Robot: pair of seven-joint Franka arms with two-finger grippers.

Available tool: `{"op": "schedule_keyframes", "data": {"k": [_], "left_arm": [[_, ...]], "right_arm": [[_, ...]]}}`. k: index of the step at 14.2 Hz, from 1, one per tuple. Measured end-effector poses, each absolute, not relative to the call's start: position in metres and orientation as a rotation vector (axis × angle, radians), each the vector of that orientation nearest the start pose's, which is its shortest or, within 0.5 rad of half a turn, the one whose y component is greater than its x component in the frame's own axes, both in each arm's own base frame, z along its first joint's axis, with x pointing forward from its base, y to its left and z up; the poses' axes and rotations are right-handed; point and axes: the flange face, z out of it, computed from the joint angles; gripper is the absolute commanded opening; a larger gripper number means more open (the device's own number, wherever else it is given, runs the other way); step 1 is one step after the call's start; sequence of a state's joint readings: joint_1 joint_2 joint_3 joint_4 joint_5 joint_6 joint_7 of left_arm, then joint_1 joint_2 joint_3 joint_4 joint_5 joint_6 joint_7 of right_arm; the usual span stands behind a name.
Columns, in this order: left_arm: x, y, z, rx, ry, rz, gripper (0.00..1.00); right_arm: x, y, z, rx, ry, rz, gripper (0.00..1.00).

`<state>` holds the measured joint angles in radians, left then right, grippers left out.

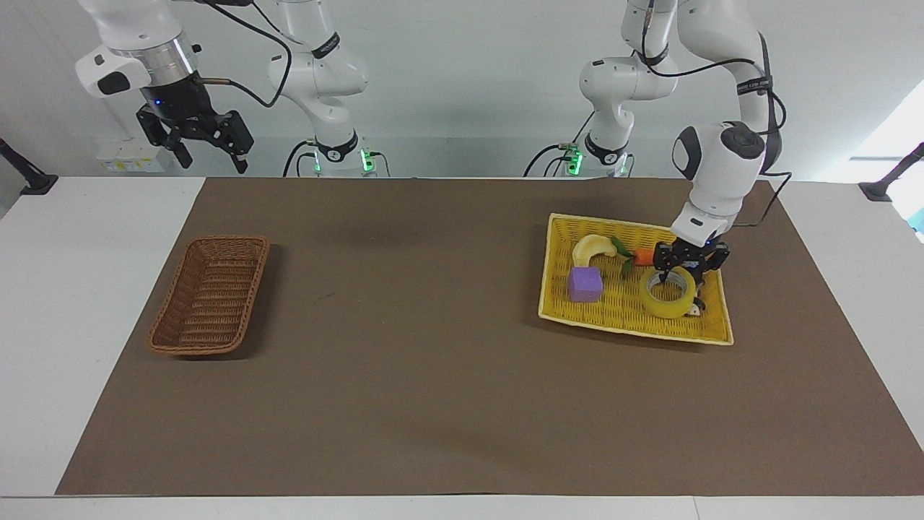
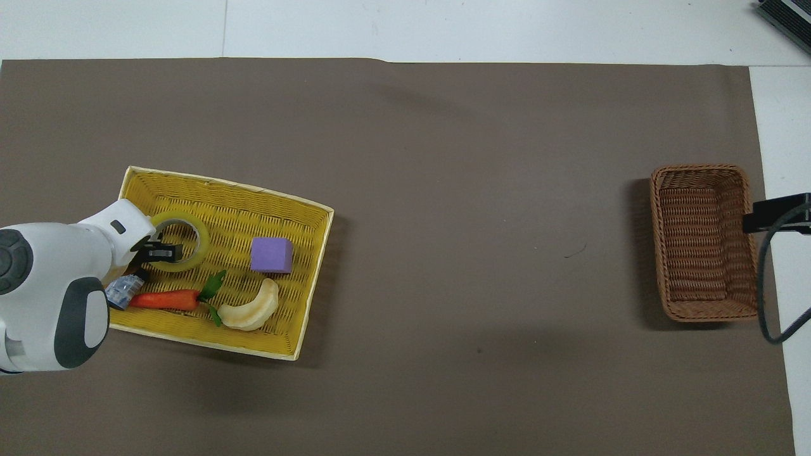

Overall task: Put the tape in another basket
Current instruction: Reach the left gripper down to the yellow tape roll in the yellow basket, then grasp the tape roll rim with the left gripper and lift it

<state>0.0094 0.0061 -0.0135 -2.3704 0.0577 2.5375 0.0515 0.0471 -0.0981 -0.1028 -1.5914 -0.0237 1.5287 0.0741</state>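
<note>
The tape (image 1: 668, 301) is a yellow roll lying flat in the yellow woven tray (image 1: 635, 328) toward the left arm's end of the table. My left gripper (image 1: 678, 276) is down at the roll's rim, on the side nearer the left arm's end of the table. In the overhead view the left gripper (image 2: 166, 252) reaches over the ring's hole and hides part of the tape (image 2: 200, 244). The brown wicker basket (image 1: 209, 296) stands with nothing in it toward the right arm's end. My right gripper (image 1: 206, 153) waits open, high above the table's edge near that basket.
The tray (image 2: 304, 316) also holds a purple cube (image 2: 271, 255), a carrot (image 2: 165, 299), a pale banana (image 2: 250, 310) and a small blue-labelled can (image 2: 123, 290) right beside the tape. Brown mat lies between the tray and the basket (image 2: 703, 244).
</note>
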Motion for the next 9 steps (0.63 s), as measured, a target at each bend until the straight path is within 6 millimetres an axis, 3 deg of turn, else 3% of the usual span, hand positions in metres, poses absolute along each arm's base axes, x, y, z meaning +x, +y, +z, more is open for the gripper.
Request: {"op": "schedule_keyframes", "data": {"k": [6, 9], "left_arm": [[0.516, 0.002, 0.335, -3.087, 0.14, -0.247, 0.0], [0.525, 0.003, 0.353, -3.089, 0.132, -0.193, 0.0]], "right_arm": [[0.518, -0.035, 0.663, -3.148, 0.206, -0.055, 1.0], [0.518, -0.035, 0.663, -3.148, 0.206, -0.055, 1.0]]}}
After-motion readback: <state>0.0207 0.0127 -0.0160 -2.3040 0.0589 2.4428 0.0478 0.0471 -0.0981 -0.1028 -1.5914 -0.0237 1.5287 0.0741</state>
